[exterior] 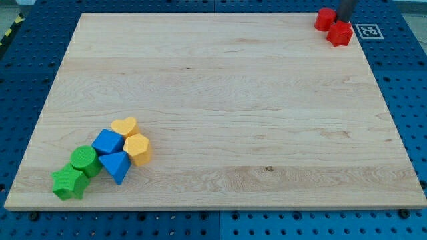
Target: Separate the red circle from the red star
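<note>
At the view's top right corner of the table (220, 100), your rod stands in for a claw, gripping nothing; my tip (344, 21) sits between the red circle (325, 19) and red star (339, 33), which look barely apart. Separation remains.

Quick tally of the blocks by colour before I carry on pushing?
Red: 2, red circle and red star, by my tip
Blue: 2
Green: 2
Yellow: 2
Total: 8
</note>
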Motion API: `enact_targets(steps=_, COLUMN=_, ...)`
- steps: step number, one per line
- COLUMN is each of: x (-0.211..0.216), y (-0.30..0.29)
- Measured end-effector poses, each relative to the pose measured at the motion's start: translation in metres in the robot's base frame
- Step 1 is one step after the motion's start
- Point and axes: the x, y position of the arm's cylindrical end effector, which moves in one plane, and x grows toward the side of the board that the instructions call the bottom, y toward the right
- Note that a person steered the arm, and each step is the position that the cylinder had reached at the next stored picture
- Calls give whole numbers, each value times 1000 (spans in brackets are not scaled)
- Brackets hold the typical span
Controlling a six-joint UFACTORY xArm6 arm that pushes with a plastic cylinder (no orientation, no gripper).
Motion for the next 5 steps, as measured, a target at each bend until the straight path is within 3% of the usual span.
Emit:
enact_targets(steps=2, x=-2, y=-25)
enact_targets(steps=5, x=-2, y=-129)
